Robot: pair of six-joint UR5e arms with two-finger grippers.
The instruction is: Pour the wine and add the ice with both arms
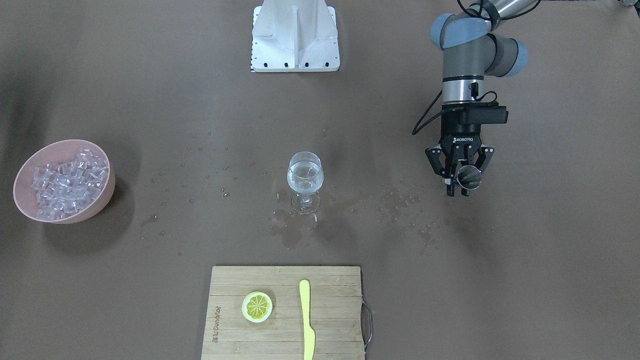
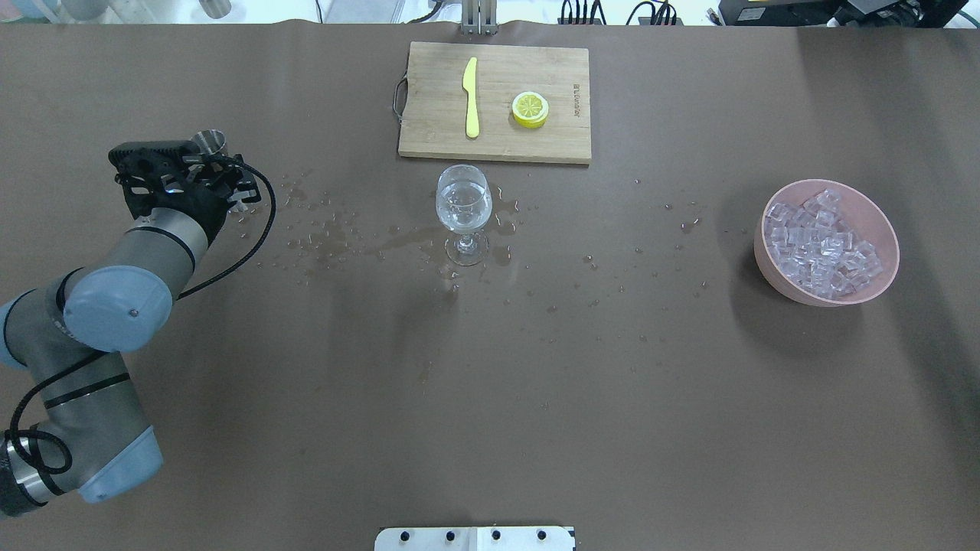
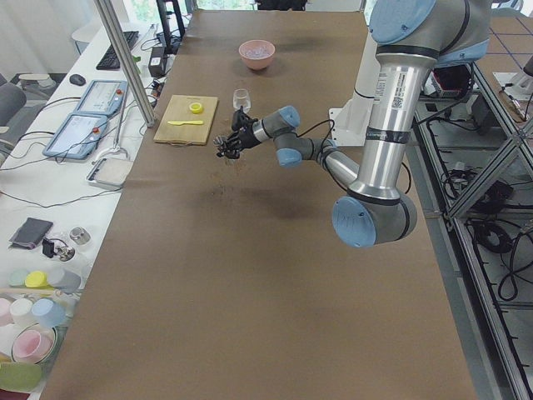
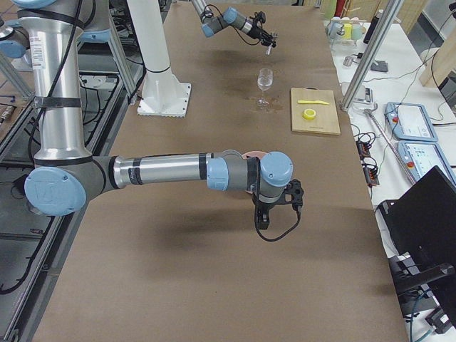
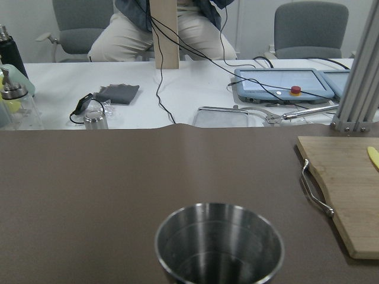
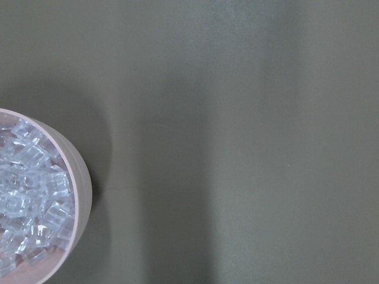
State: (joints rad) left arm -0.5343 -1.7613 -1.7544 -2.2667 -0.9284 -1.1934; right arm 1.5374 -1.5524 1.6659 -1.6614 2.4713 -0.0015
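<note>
While gripped, cup (image 5: 219,245) seems empty.

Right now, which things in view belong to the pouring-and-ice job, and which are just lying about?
Job: metal cup in left gripper, wine glass with wine, ice in pink bowl.
Lying about: cutting board, lemon slice, yellow knife.

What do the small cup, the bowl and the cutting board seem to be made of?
The cup: metal, likely steel; brushed grey with reflections inside.
The bowl: matte pink and opaque; plastic or ceramic, I cannot tell which.
The cutting board: bamboo or wood; pale strips with grain, no gloss.
</note>
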